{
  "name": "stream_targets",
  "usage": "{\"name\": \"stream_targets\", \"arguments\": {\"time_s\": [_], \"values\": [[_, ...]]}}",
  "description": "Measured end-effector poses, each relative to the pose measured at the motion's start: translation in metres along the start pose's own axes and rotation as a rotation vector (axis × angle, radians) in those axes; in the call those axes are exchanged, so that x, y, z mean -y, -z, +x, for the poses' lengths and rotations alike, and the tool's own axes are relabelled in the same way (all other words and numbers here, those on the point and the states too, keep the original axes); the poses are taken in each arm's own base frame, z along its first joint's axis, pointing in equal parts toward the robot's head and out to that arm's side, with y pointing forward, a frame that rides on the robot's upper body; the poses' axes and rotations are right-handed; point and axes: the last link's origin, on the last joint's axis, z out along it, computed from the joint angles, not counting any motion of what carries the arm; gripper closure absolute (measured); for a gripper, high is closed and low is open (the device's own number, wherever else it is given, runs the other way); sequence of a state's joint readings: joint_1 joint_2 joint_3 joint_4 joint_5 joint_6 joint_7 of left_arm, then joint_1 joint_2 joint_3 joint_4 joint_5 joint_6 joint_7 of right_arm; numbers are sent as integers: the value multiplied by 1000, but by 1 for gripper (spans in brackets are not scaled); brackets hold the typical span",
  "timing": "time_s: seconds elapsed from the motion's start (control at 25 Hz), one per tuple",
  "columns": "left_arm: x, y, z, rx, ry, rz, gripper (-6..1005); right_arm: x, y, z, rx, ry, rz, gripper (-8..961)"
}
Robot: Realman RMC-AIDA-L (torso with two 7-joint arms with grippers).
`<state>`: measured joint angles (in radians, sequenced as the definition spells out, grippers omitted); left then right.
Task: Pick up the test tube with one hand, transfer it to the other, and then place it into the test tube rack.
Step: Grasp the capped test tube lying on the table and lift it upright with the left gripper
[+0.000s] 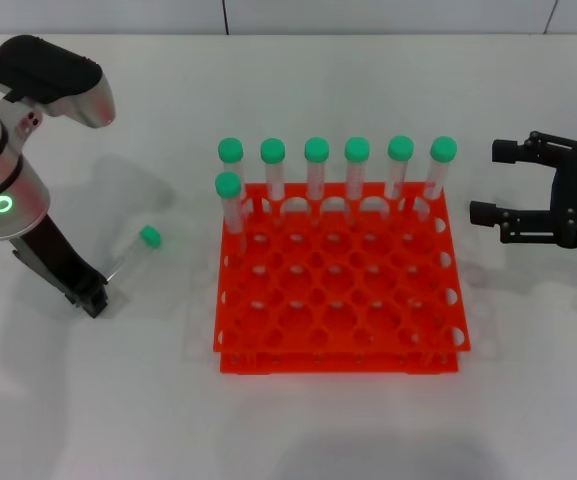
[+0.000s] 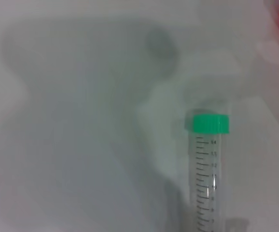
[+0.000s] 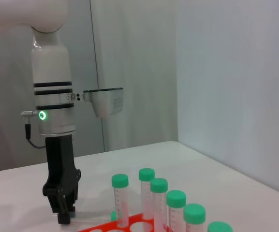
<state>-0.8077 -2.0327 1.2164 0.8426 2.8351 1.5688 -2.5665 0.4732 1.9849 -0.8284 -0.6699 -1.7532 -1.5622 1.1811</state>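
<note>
Here the white table (image 1: pixel 298 430) carries the orange-red test tube rack (image 1: pixel 340 340), with seven green-capped tubes (image 1: pixel 316 170) standing along its far edge. To its left the test tube (image 1: pixel 134 256), slim and clear with a green cap, lies on the table; only the left wrist view shows its printed graduation marks (image 2: pixel 204 164). The left gripper (image 1: pixel 95 297) points down at the tube's lower end, and whether its fingers grip it cannot be told. Right of the rack, the right gripper (image 1: pixel 498 182) hangs wide open and empty.
</note>
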Motion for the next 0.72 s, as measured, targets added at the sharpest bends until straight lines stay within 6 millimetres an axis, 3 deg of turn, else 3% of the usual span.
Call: {"name": "stream_targets", "arguments": {"time_s": [0.04, 0.24, 0.48, 0.72], "values": [[0, 0, 1, -2, 0, 1, 745, 0, 0, 0, 0, 0, 0, 99], [1, 10, 7, -36, -9, 16, 808, 0, 1, 0, 3, -1, 4, 99], [1, 38, 18, -127, -29, 73, 808, 0, 3, 0, 4, -3, 8, 99], [2, 74, 33, -328, -59, 185, 808, 1, 4, 1, 2, -5, 17, 99]]}}
